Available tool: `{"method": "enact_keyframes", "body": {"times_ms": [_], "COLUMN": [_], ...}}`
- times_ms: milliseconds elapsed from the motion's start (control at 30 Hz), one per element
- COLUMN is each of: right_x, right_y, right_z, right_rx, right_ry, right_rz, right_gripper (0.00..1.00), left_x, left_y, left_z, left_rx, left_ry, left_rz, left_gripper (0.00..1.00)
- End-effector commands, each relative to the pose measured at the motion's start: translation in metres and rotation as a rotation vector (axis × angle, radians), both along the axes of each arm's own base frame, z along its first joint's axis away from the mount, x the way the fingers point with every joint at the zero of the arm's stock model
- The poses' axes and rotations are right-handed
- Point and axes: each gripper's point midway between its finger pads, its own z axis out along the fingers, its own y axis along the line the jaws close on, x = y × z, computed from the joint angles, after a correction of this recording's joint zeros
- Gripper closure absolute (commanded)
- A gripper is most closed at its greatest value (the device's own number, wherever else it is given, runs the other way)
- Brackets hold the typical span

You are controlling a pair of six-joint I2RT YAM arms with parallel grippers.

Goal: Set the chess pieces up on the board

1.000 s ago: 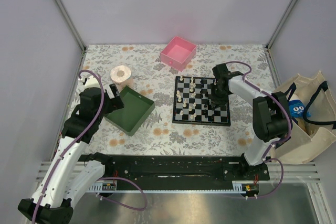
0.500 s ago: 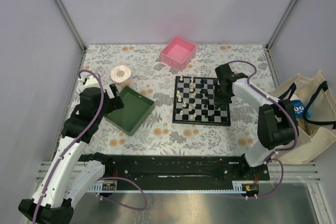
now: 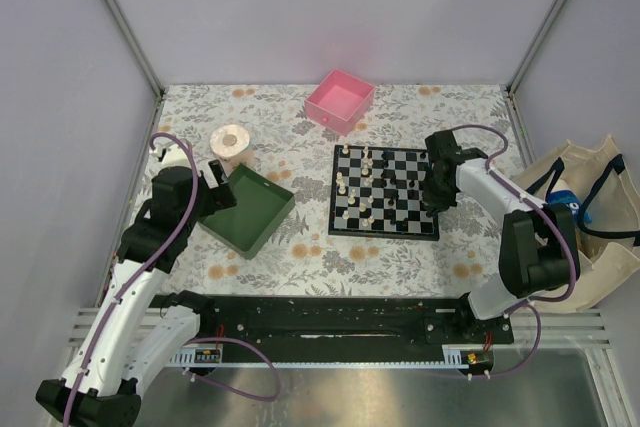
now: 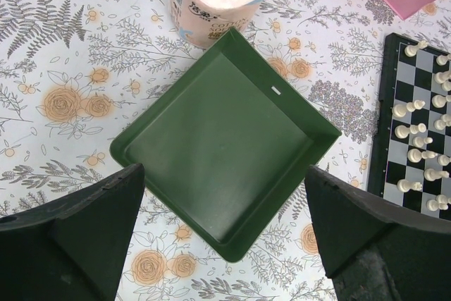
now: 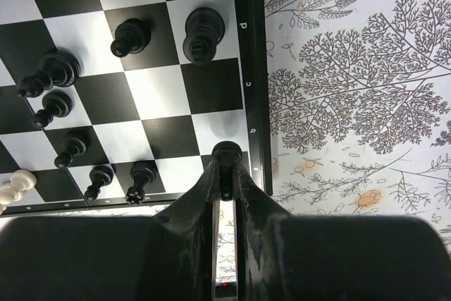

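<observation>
Right wrist view: the right gripper [image 5: 225, 174] is closed almost fully, pinching a small black piece [image 5: 226, 151] over a white square on the right-hand edge of the board [image 5: 257, 103]. I cannot tell whether the piece is touching the square.

A second ago this gripper was over the board's right-centre squares. It has since carried across to the right rim. That looks like one black piece being taken to its home row, with release still to come.

This view shows about eleven black chess pieces, counting the held one and three cut off by the frame, plus one cream piece [image 5: 14, 187] at the edge.

The left gripper [image 4: 224, 202] has not moved. Its jaws are wide apart and hold nothing above the one green tray [image 4: 218, 153], left of the board.

Cream pieces [image 4: 409, 109] stand in the board's left columns, too small to count reliably.

Farther back are one paper roll [image 3: 232, 142] and one pink box [image 3: 340, 100]. One tote bag [image 3: 590, 247] sits off the table's right side.
</observation>
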Motion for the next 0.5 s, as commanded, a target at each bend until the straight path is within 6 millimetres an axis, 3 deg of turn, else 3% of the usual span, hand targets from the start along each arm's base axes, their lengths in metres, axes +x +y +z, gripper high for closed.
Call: {"method": "enact_keyframes", "body": {"times_ms": [0, 467], "right_x": [0.002, 0.004], "right_y": [-0.001, 0.002], "right_z": [-0.006, -0.021], "right_rx": [0.001, 0.029], "right_ry": [0.001, 0.017], "right_rz": [-0.008, -0.005], "right_gripper": [0.9, 0.85], "left_x": [0.006, 0.006], "left_y": [-0.004, -0.004], "left_z": [0.008, 0.006], "left_rx": [-0.011, -0.013], "left_ry": [-0.042, -0.035], "left_rz": [-0.023, -0.023], "left_gripper": [0.01, 0.01]}}
